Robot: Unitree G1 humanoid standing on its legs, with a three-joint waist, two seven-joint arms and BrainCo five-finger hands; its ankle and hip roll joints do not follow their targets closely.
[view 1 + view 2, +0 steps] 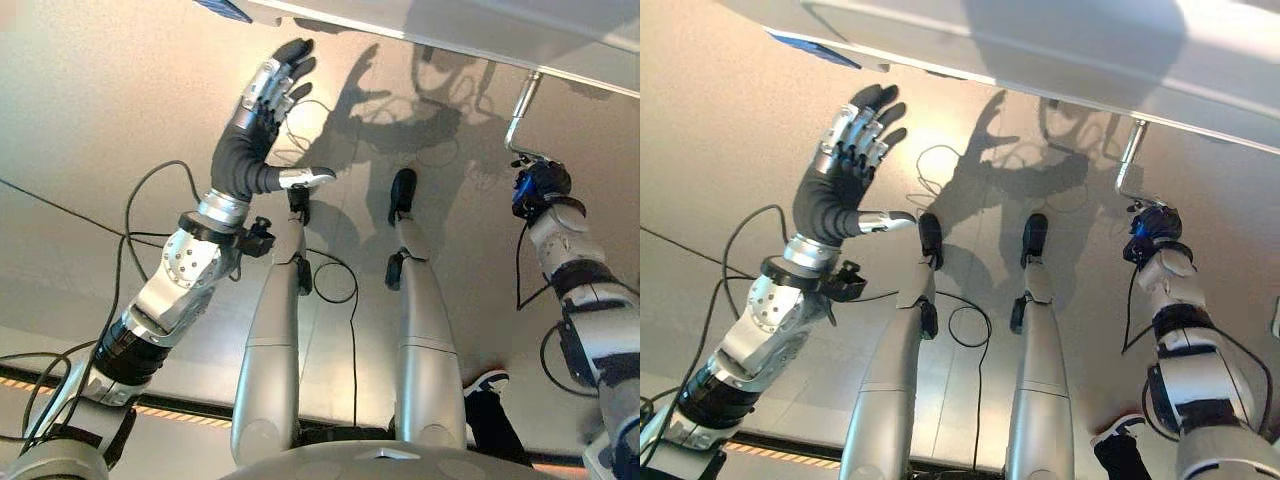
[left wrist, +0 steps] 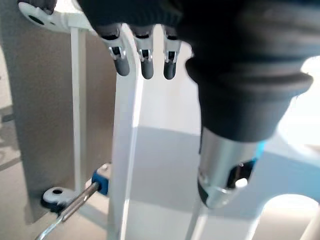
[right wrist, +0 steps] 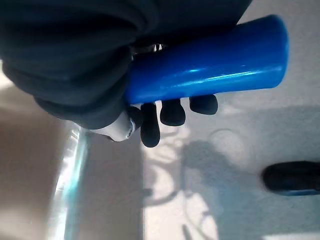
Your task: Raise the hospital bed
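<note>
Right hand (image 3: 100, 75), seen closest in its own wrist view: fingers (image 3: 172, 112) curled fully round the glossy blue cylindrical grip (image 3: 210, 60), dark tips wrapping over its side; the grip's free end projects past them. In the head views the same hand (image 1: 540, 190) sits at the lower end of a bent silver metal crank rod (image 1: 521, 110), with a patch of the blue grip showing in its grasp. The rod rises from the hand to the underside edge of the pale grey hospital bed frame (image 1: 480, 30), which spans the top of the head views above the beige floor (image 1: 90, 130).

Left hand (image 1: 845, 160): raised in open air on the robot's left, well apart from the crank and below the bed's edge, palm spread, fingers straight, thumb stuck out sideways, holding nothing. Its wrist view shows its straight fingers (image 2: 145, 60) pointing toward white tubular bed-frame uprights (image 2: 125, 150); a short silver rod with a blue collar (image 2: 82, 192) joins the frame low down there.

A person's dark shoe with white sole (image 1: 487, 382) stands on the floor by the robot's right side.
</note>
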